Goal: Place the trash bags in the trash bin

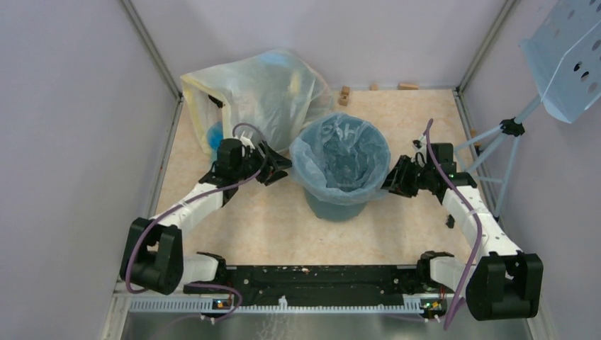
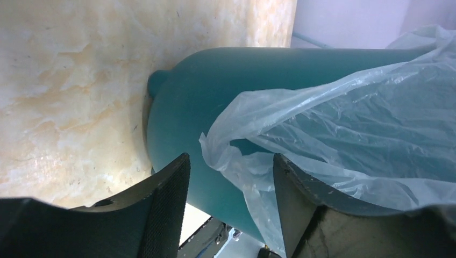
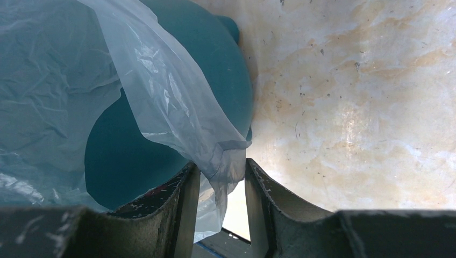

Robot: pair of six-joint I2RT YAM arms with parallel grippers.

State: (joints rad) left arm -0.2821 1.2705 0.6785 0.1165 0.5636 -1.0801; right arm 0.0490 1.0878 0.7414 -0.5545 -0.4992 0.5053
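Liner bag (image 1: 340,152) draped over teal bin (image 1: 333,207), left end effector (image 2: 231,161) open, right end effector (image 3: 221,165) narrowed around bag fold, grip unclear.

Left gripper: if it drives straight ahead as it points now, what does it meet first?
Probably the loose edge of the pale-blue liner bag hanging between the open jaws of the left gripper, with the teal trash bin wall close behind; depth is unclear.

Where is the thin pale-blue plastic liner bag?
Top view, centre: bag lines the round dark teal plastic bin, overhanging its rim, between left gripper and right gripper.
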